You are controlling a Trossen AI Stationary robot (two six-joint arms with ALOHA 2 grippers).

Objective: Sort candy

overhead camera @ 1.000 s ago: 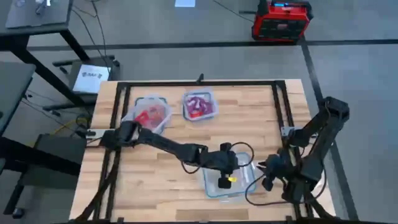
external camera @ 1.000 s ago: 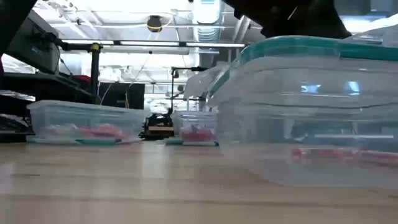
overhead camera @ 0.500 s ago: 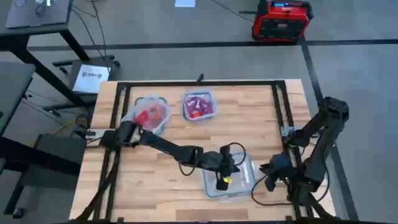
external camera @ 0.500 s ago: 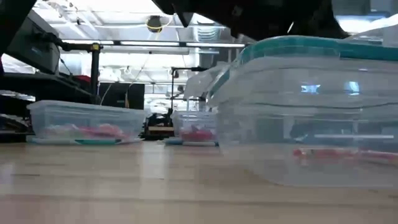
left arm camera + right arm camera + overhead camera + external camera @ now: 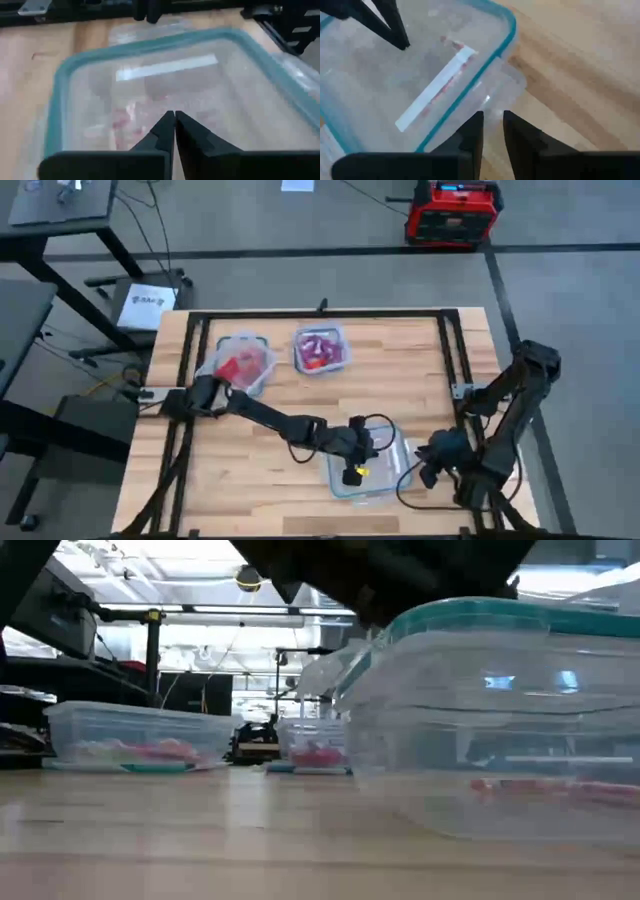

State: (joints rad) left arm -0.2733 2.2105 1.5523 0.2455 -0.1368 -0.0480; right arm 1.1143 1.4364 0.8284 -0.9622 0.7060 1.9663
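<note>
Wooden tabletop (image 5: 250, 480), framed by black rails; three clear plastic tubs with bluish rims are set out on it.

Near tub (image 5: 368, 466): placed at the front of the tabletop, between the two arms. A few pale pink and red candy pieces (image 5: 125, 120) are seen blurred on its floor, through the clear wall; a long white reflection crosses the bottom.

Far left tub (image 5: 242, 364): placed toward the back, with red and pink candy (image 5: 240, 365) piled inside. In the low view it is seen as a shallow tub with candy along its floor.

Far right tub (image 5: 320, 348): set just beside the former, apart from it, holding red and purple candy (image 5: 320, 350).

Left tool (image 5: 174, 120): reached across from the left side and held over the inside of the near tub. Its two dark fingers are pressed tip to tip, fully closed, and nothing is seen between them.

Right tool (image 5: 492, 120): held at the right-hand rim of the near tub, over a clear tab jutting from the rim. A narrow gap is kept between its fingers; whether anything is gripped cannot be told.

Beyond the tabletop: a red and black case (image 5: 452, 212) is stood on the floor.
</note>
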